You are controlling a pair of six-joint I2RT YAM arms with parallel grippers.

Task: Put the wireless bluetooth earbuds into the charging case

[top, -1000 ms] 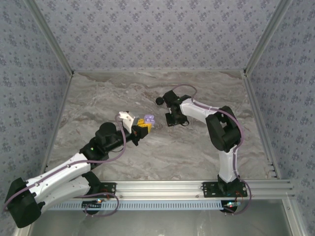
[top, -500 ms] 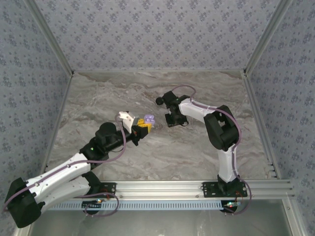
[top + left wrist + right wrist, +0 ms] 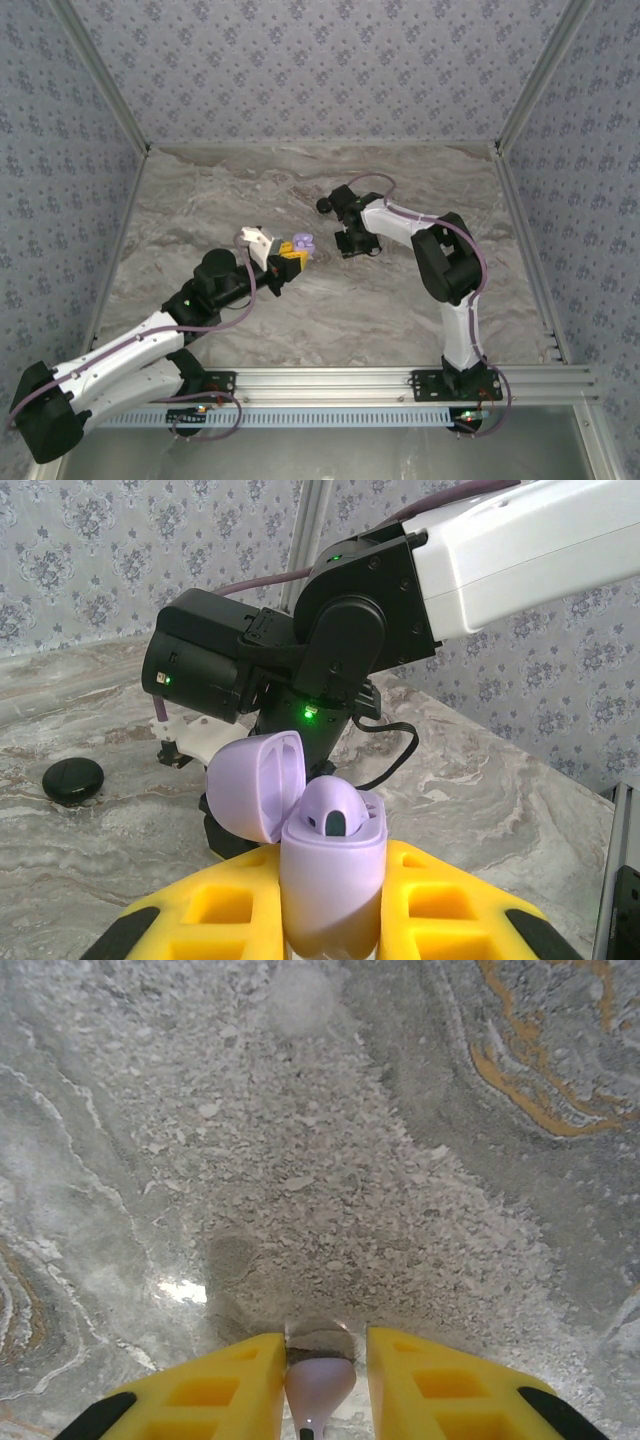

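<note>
Currently on the marble table point(image 3: 330, 320), by item:

1. Case point(image 3: 335, 870): lavender, rounded, held upright. Its lid point(image 3: 255, 785) is hinged open and tipped back to one side. The left gripper point(image 3: 330, 920) has its yellow fingers clenched low on the case body. From above, the case sits at that gripper's tip, near the middle of the table.

2. Seated earbud point(image 3: 333, 808): lavender with a dark oval patch on its face. It is lodged in the open case, its rounded top standing above the rim. Which well it occupies cannot be told.

3. Second earbud point(image 3: 320, 1385): pale lavender, teardrop-shaped, with a dark mark at its narrow end. It lies between the yellow fingers of the right gripper point(image 3: 325, 1348), which points straight down at the table. It meets one finger, while a sliver of gap shows at the other. Whether the jaws have it clamped cannot be told, nor whether it rests on the marble or hangs just above it.

4. Right arm point(image 3: 330, 650): black wrist with green lights and a white link, standing just behind the case in the left wrist view. From above, its gripper is a short way to the right of the case, not touching it.

5. Black disc point(image 3: 73, 780): flat and round, lying on the table beyond the right wrist, apart from both grippers.
</note>
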